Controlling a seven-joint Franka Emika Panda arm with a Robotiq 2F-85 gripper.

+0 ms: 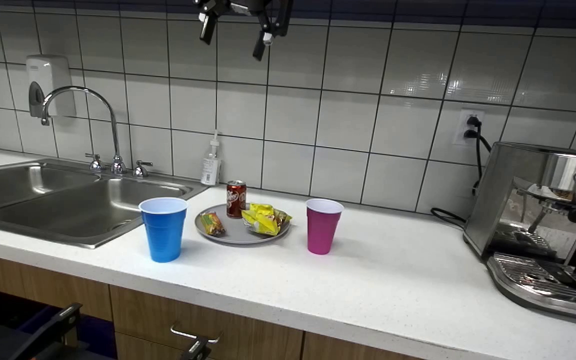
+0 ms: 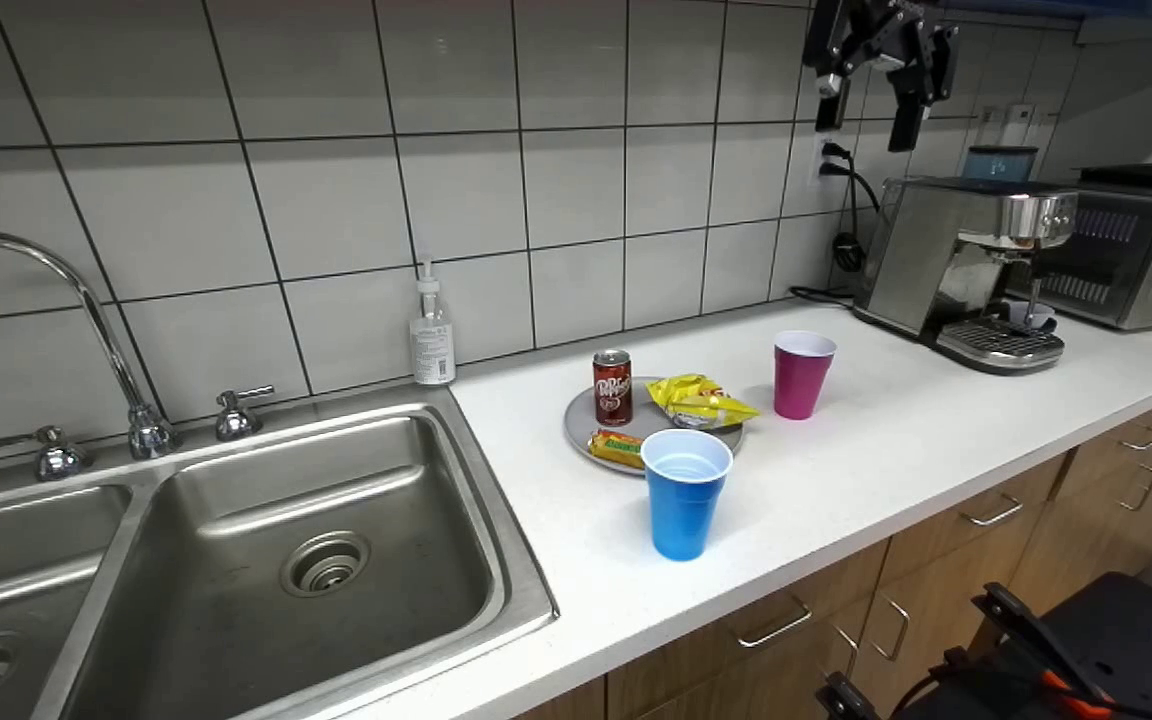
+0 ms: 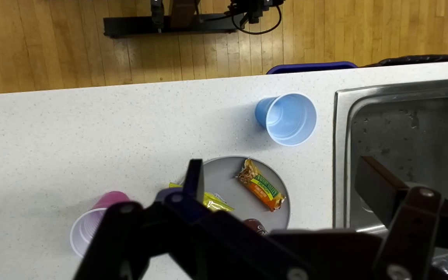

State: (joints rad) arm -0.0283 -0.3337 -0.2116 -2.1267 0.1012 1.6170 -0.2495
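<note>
Nearest the camera in an exterior view, a black strut (image 1: 50, 330) slants upward at lower left, below the front edge of the white surface (image 1: 393, 280). Above it, a two-basin steel sink (image 1: 88, 242) is set into the surface, its faucet (image 1: 114, 130) arching up along the back rim. Just right of the sink, the blue cup (image 1: 164, 235) stands upright near the front edge. A pump bottle (image 1: 210, 170) stands at the back edge, by the sink's rear corner. Next comes the gray plate (image 1: 235, 231), set in from the front edge; on it, left to right, are a snack bar (image 1: 212, 224) lying flat, an upright soda can (image 1: 236, 200) and a crumpled yellow bag (image 1: 264, 219) reaching over the rim. High above the surface hangs the tool (image 1: 233, 45), fingers spread wide, well apart from everything below; in the wrist view the snack bar shows between them. Right of the plate, the pink cup (image 1: 321, 232) stands upright. Farther right, toward the back edge, stands an espresso machine (image 1: 493, 195).
</note>
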